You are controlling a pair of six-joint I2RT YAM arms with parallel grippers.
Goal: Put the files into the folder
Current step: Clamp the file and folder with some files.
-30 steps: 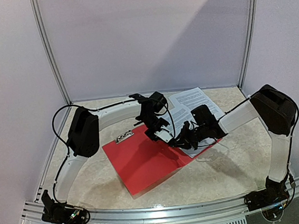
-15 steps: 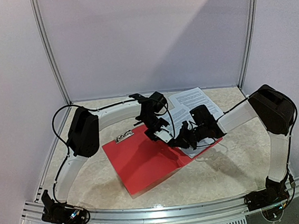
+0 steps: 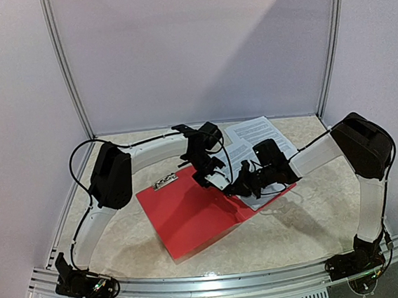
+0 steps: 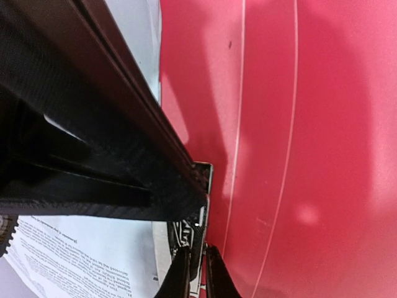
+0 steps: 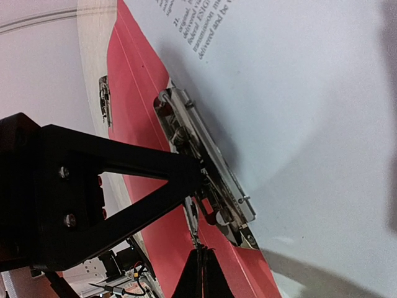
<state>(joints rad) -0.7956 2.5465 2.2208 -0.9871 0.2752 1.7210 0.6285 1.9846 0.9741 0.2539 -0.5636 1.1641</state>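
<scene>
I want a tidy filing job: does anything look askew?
Yes: the files lie crooked on the red folder, not squared with its edges, and stick out past its far edge.

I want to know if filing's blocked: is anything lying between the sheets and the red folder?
Nothing visible does. The sheets already lie on the right half of the folder, beside its silver clip, where the left gripper and right gripper are shut.
</scene>
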